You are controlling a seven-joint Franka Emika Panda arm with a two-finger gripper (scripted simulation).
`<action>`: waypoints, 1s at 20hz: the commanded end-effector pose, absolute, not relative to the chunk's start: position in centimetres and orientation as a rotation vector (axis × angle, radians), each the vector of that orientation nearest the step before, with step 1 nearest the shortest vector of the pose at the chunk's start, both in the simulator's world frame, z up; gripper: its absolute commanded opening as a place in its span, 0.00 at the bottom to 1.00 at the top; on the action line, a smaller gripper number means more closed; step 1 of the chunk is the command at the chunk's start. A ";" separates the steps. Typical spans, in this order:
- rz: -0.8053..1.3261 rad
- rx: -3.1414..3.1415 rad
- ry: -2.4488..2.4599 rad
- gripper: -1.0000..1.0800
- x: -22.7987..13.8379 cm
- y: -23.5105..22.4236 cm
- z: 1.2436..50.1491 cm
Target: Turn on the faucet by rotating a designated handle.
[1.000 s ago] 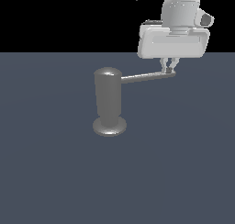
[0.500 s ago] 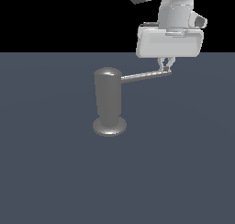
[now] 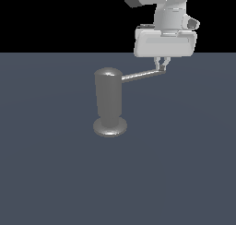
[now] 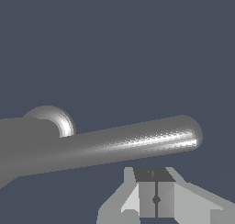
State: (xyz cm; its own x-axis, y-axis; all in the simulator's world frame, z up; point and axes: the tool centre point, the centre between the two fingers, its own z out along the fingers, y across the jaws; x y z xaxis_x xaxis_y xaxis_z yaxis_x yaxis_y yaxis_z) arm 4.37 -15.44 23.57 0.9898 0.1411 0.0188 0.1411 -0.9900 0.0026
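Observation:
The faucet (image 3: 109,98) is a dull grey upright cylinder with a domed top on a round flared base. Its handle (image 3: 142,75), a thin grey rod, sticks out sideways from near the top toward the exterior view's right. My gripper (image 3: 161,67) hangs from above with its fingertips right at the rod's rounded tip. In the wrist view the handle (image 4: 133,142) crosses the picture just beyond my gripper (image 4: 156,182). The jaws are shut together with nothing between them and sit beside the rod, not around it. The faucet's flared base (image 4: 50,117) shows behind the rod.
The faucet stands on a flat dark blue-grey floor (image 3: 184,173) that fills the scene. The arm's white hand body (image 3: 165,42) hangs above the handle's tip. No other objects are in view.
My gripper has moved toward the exterior view's left and slightly up. The handle's tip has swung the same way with it, so the rod looks shorter. The faucet body has not moved.

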 end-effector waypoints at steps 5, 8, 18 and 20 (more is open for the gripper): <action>0.022 3.134 0.235 0.00 6.6 -14.2 22.9; 0.019 3.134 0.230 0.00 7.4 -14.1 22.8; 0.012 3.135 0.219 0.00 10.0 -13.7 22.5; 0.011 3.135 0.217 0.00 10.5 -13.6 22.5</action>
State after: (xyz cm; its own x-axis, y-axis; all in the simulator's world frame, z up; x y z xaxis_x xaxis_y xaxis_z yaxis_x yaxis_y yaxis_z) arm 10.04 -13.86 23.58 0.9904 0.1375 0.0160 0.1375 -0.9905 0.0016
